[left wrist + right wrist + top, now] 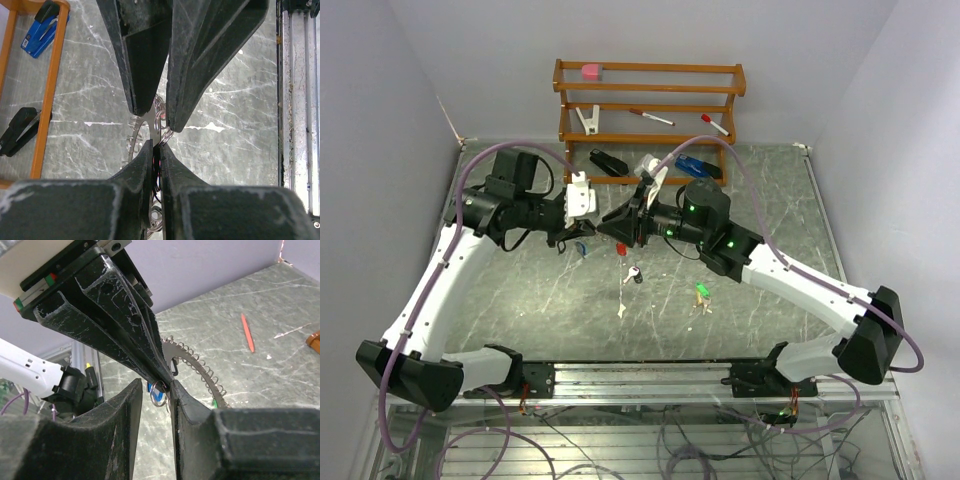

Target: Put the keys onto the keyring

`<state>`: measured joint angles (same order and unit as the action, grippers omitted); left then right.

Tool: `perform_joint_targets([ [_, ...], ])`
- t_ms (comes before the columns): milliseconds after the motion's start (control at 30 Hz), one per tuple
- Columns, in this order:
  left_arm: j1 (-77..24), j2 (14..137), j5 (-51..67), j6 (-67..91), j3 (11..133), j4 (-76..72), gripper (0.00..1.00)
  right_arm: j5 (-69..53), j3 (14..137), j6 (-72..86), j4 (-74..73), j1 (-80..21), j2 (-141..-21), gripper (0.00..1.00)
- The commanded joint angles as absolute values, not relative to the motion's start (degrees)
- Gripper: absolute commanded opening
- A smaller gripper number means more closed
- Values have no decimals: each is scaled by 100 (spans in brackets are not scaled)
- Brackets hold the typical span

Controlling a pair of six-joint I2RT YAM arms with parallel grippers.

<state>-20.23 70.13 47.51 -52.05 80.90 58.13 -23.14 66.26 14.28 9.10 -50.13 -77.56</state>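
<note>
Where the two arms meet above the middle of the table [520, 300], the keyring [200, 362] hangs in the air, a thin silver hoop fringed with small wire loops. From the left wrist it shows at a slant, as a curved band with wire loops along it. The left gripper [156, 146] has it pinched by the rim, its fingers pressed together with only the metal between them. The right gripper [156, 385] comes in from the opposite side, nose to nose with the left one. Its fingers stand part way apart, astride the hoop's edge. A small split ring [158, 392] with a bit of blue beside it sits in that gap (I can't see either pad pressing on it).

Below the grippers, loose on the stone-patterned top, lie a red-headed key [620, 247], a black-headed key [636, 272] just nearer the bases, and a green-headed key [701, 290] off towards the right arm. At the far edge stands a wooden rack [650, 100], with a blue stapler [42, 30] and a black stapler [20, 130] by its foot.
</note>
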Motion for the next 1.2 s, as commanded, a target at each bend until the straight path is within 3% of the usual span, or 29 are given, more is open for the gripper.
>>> perform_joint_targets([
  [0,-2108,7020,4746,-5126,8376,5777,7,-2392,6763,1391,952,-5038,-7820,28],
  [667,-2275,7153,4578,-5024,8665,5925,7,-2376,6751,1381,879,-5089,-7967,25],
  [733,-2284,7160,4589,-5002,8687,5924,7,-2322,6759,1380,879,-5092,-7978,19],
  [833,-2301,7163,4561,-4965,8716,5918,7,-2207,6733,1389,898,-5091,-7961,1],
  [1167,-2303,7146,4434,-4653,8732,5716,7,-1988,6230,1496,1345,-5087,-7472,0],
])
